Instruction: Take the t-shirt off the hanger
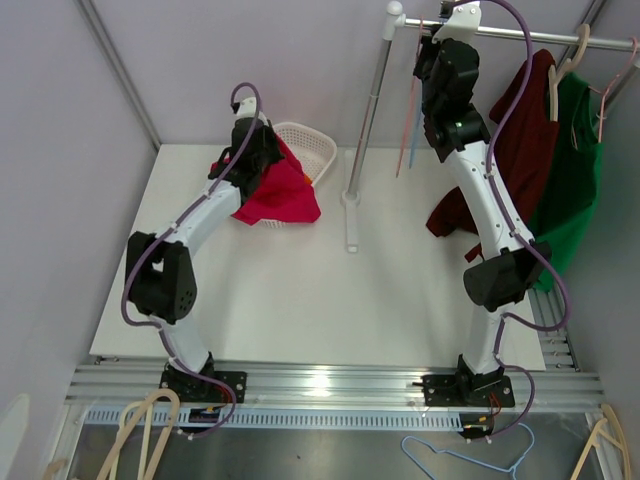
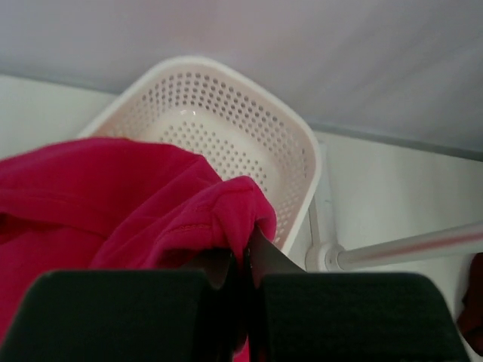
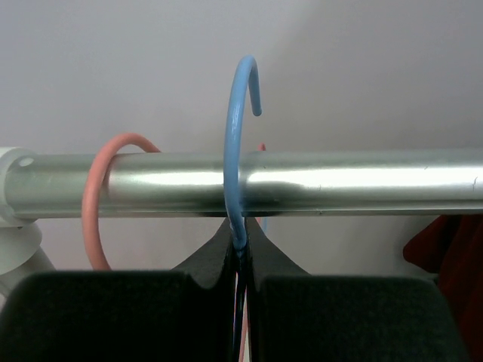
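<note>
While the right gripper [image 3: 240,240] is clamping the blue hanger [image 3: 231,143] hooked on the rail [image 3: 339,183], the left gripper [image 2: 245,258] is gripping the freed pink t-shirt [image 2: 113,196], probably awaiting release over the basket [image 2: 241,139].

The left gripper [image 2: 245,249] sits at 6 o'clock in the frame, its jaws pressed together on a fold of the magenta t-shirt [image 2: 113,204]. The cloth bunches out toward 9 o'clock. A white perforated basket [image 2: 226,121] lies beyond at 12 o'clock, the shirt overlapping its near rim. A metal pole [image 2: 423,245] crosses the white table [image 2: 392,188] at 3 o'clock.
</note>
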`<state>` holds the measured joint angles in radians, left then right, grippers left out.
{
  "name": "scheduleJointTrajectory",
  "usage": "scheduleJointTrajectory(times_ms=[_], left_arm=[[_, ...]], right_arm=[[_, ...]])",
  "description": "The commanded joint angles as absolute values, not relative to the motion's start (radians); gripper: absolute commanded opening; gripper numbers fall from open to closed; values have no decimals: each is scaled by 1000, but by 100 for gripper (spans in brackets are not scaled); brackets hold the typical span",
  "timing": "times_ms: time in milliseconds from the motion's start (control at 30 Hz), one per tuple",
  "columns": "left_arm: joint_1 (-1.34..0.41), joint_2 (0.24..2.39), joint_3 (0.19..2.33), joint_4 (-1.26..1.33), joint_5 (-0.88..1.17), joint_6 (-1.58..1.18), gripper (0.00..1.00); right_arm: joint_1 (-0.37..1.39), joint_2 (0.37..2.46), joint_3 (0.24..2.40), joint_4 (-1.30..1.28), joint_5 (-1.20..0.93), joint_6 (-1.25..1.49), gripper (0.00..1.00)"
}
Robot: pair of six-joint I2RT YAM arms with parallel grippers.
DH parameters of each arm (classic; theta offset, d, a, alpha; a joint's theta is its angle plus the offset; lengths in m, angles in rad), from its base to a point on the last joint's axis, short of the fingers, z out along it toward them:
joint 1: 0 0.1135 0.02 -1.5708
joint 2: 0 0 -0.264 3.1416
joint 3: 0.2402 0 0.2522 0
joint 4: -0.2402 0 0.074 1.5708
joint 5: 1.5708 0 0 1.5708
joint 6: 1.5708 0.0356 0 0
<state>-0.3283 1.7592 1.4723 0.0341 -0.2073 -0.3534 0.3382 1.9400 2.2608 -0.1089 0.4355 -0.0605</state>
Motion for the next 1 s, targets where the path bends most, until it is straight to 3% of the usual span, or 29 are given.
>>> scheduleJointTrajectory(times_ms=[0,333,367,467,533,567,967], left_arm=[[-336,1844,1572,-159,-187,-498,1],[-293,1997,1744,-348,-52,-568,1],[-293,1999,1753,-351,-48,-558,29],[-291,1967,1747,-347,-66,-537,76],[-293,1941,1735,-319,-83,-514,94],[-293,1907,1723,-315,-104,-499,98],[-445,1516,1686,-239,-336,-261,99]], right_arm=[[345,1937,2276,-83,411,-52,0],[353,1934,2281,-140,365,-40,0],[354,1936,2281,-138,364,-41,0],[354,1939,2286,-140,377,-41,2],[356,1947,2304,-146,377,-40,14],[354,1950,2310,-153,379,-40,18],[354,1806,2333,-348,452,-5,23]])
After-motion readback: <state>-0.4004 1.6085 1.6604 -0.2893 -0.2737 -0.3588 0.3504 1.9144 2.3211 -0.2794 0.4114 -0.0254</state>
